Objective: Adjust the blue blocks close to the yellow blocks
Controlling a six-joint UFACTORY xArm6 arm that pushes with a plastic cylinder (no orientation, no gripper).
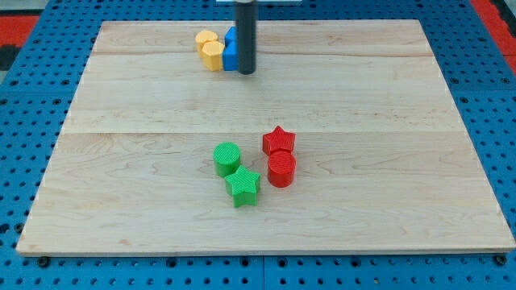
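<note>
My tip (246,72) is being pressed against the right side of the blue blocks (230,50) at the upper middle of the frame (no claw there, just a bare rod holding nothing). The blue ones are being touched by the yellow blocks (209,48) on their left, near the board's (387,201) top edge.

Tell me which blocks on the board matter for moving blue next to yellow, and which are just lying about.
In the job:
yellow blocks
blue blocks, touching the yellow ones
my tip, at the blue blocks' right

Lying about:
red star
red cylinder
green cylinder
green star
</note>
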